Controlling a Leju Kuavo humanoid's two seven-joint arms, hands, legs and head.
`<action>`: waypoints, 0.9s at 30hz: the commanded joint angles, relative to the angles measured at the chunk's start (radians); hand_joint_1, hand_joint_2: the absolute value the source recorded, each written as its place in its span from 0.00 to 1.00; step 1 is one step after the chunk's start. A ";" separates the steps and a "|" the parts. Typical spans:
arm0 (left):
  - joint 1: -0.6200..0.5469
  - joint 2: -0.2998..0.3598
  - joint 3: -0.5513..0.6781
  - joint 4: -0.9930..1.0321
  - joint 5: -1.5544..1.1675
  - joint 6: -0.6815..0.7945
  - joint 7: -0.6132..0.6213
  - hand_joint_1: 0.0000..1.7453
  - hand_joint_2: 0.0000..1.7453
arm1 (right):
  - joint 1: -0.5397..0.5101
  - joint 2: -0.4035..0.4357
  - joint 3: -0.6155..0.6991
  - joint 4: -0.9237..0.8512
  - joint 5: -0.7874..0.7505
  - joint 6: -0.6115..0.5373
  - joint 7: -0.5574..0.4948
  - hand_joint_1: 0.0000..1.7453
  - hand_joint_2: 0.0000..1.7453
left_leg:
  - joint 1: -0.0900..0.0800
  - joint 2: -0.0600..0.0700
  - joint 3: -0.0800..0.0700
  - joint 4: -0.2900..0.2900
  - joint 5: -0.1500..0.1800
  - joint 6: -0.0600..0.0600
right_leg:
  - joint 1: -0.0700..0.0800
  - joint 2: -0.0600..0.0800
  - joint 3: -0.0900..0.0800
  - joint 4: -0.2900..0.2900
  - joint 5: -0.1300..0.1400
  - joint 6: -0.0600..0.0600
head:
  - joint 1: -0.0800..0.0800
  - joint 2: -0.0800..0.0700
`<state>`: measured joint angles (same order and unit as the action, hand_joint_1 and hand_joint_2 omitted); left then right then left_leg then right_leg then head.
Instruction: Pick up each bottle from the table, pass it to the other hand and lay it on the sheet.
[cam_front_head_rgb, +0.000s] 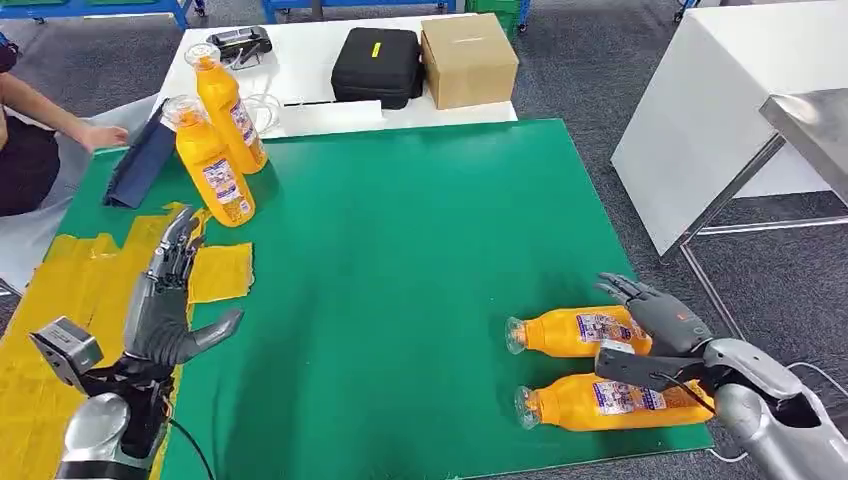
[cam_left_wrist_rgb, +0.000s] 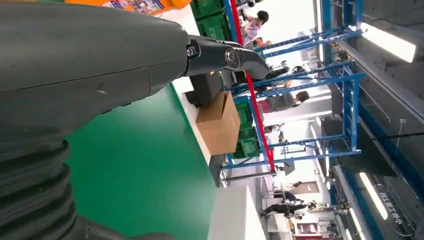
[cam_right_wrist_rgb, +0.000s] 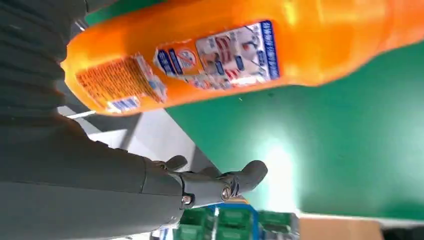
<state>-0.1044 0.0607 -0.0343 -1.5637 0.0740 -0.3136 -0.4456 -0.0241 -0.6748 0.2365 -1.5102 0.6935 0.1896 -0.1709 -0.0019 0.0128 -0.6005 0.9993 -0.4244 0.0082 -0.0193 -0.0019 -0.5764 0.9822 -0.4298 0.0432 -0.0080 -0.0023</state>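
Scanning left to right: my left hand (cam_front_head_rgb: 172, 300) hovers with fingers apart over the yellow sheet (cam_front_head_rgb: 70, 300), holding nothing; two bottles (cam_front_head_rgb: 222, 130) stand beyond it; across the green counter (cam_front_head_rgb: 400, 270), two more lie beside my right hand (cam_front_head_rgb: 655, 335), fingers loosely spread, gripping nothing.

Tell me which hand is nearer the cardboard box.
Right. The left hand hovers over the yellow sheet, well short of the cardboard box on the white table. The right hand sits nearer, at the two lying bottles.
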 joint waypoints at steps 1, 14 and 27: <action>0.003 -0.020 0.013 0.004 -0.001 0.000 0.009 0.00 1.00 | -0.077 0.076 0.034 0.161 0.028 -0.011 0.045 0.00 1.00 | 0.003 0.001 0.005 0.000 -0.002 -0.001 | 0.003 0.002 0.006 -0.003 0.000 -0.003 | 0.000 0.000; 0.008 -0.025 0.017 -0.001 0.001 -0.002 0.015 0.00 1.00 | -0.100 0.089 0.042 0.215 0.100 -0.025 0.119 0.00 1.00 | 0.001 0.000 0.002 0.000 -0.001 -0.001 | 0.001 0.001 0.003 -0.002 0.000 -0.002 | 0.000 0.000; 0.011 -0.051 0.027 0.006 0.020 -0.008 0.029 0.00 1.00 | -0.170 0.117 0.050 0.314 0.168 -0.009 0.173 1.00 1.00 | 0.002 0.000 0.003 0.000 -0.001 -0.001 | 0.002 0.001 0.003 -0.002 0.000 -0.002 | 0.000 0.000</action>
<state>-0.0810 0.0367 -0.0271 -1.5881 0.0847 -0.3143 -0.4242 -0.1198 -0.6043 0.2571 -1.3073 0.8587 0.1579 0.0046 -0.0019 0.0125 -0.6004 0.9993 -0.4243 0.0084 -0.0193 -0.0022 -0.5761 0.9822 -0.4298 0.0432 -0.0080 -0.0023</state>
